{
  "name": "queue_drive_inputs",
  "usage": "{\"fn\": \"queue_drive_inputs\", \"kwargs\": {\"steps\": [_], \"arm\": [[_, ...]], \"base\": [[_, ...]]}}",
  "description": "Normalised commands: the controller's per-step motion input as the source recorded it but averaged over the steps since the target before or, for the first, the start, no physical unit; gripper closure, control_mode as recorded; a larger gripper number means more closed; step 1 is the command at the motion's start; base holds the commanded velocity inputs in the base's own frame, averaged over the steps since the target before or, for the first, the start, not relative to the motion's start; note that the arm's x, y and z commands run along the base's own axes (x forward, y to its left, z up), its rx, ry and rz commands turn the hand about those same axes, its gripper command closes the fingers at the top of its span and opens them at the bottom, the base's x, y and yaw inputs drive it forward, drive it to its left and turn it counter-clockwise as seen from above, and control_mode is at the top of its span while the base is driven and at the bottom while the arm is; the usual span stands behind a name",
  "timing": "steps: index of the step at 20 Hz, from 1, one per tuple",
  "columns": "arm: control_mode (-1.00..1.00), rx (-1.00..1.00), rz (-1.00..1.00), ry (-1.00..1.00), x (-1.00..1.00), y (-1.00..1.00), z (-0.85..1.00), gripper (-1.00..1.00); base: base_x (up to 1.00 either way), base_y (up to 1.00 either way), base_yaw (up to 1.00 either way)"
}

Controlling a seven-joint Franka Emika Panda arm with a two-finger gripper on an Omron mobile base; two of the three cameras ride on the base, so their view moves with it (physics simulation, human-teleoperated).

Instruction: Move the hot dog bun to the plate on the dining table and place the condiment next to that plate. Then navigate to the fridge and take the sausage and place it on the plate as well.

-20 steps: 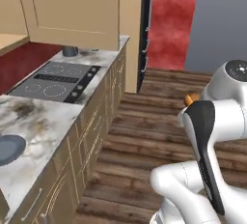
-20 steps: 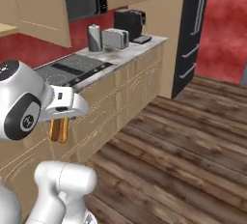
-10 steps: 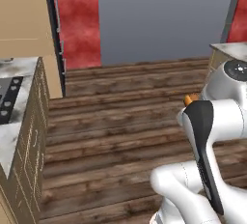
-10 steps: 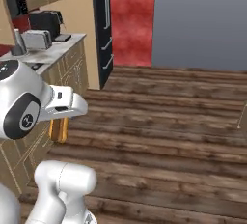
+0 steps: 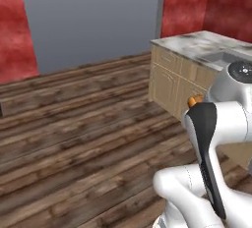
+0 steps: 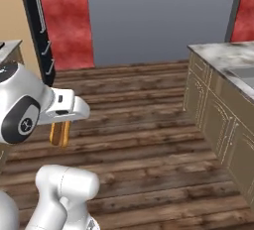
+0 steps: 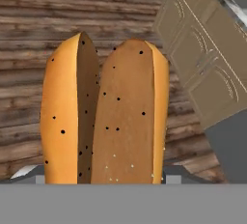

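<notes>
I go from my left side across to my right. In the left base view my arm rises at the lower right, and just behind its upper joint a small orange tip of the hot dog bun (image 5: 195,100) peeps out; I carry it tucked in close to my body, which I judge keeps it steady while the base is under way. Beyond it stands the near end of the sink counter (image 5: 194,43), its veined marble top resting on pale wooden cabinet fronts, well apart from me across the wooden floor (image 5: 83,124). In the right base view the bun (image 6: 59,134) hangs below my hand, upright and lengthwise, clear of the floor and of every desk; the tall black fridge (image 6: 39,21) stands at the far left by the red wall, and the sink counter (image 6: 218,55) comes in on the right. No plate is to be seen yet, so I judge the bun is still to be set down, with the condiment and sausage waiting. In the hand view the split bun (image 7: 106,117) stands up between my jaws (image 7: 99,175), which sit fairly wide and are clamped on its lower end, the two halves gaping slightly above them.
</notes>
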Motion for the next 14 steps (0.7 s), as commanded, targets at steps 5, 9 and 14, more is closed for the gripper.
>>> {"fn": "queue_drive_inputs", "kwargs": {"steps": [5,9,14], "arm": [[1.0,0.0,0.0,0.0,0.0,0.0,0.0,1.0],[1.0,0.0,0.0,0.0,0.0,0.0,0.0,1.0],[1.0,0.0,0.0,0.0,0.0,0.0,0.0,1.0]], "base": [[0.02,-0.68,-0.3],[0.02,-0.89,-0.21],[-0.1,-0.86,-0.21]]}}
